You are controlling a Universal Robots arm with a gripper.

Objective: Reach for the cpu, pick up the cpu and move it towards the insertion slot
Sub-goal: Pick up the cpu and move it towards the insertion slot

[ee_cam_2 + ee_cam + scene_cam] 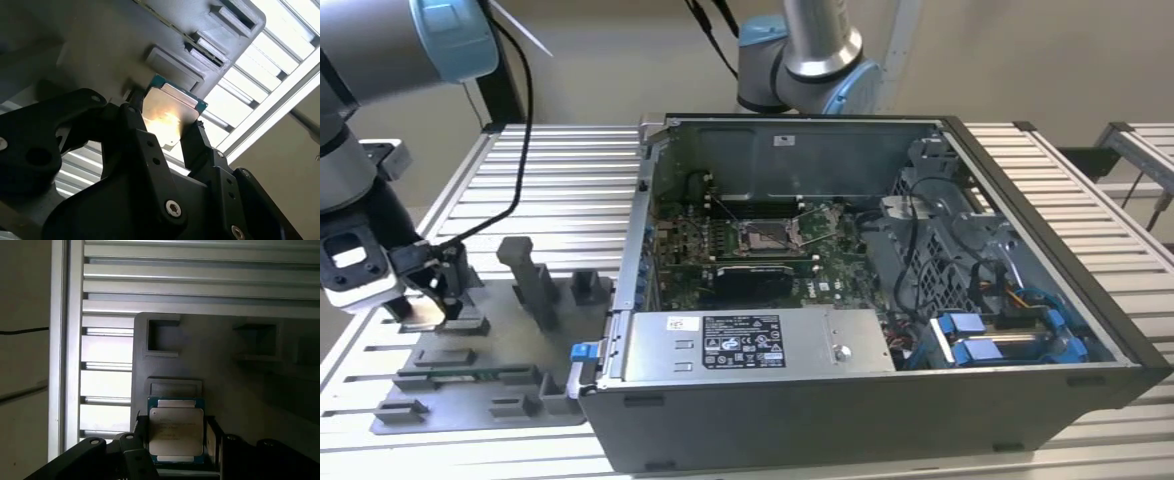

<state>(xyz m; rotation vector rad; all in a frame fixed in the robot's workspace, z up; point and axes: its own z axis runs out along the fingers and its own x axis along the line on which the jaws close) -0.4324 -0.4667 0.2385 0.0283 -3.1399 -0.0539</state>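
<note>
**CPU in gripper, at fixture plate**

Gripper (434, 290): clenched on the cpu (176, 432), one finger (192, 137) against each opposite edge, in both wrist views. Position: over the grey fixture plate (480, 400) on the desk (560, 170). Insertion slot (765, 236): inside the open computer case (854, 410), well apart from the cpu.

My gripper (176, 441) clasps the cpu (176, 430) by two opposite edges, silvery face showing, over the grey fixture plate (225, 385) on the slatted table (200, 285).
</note>
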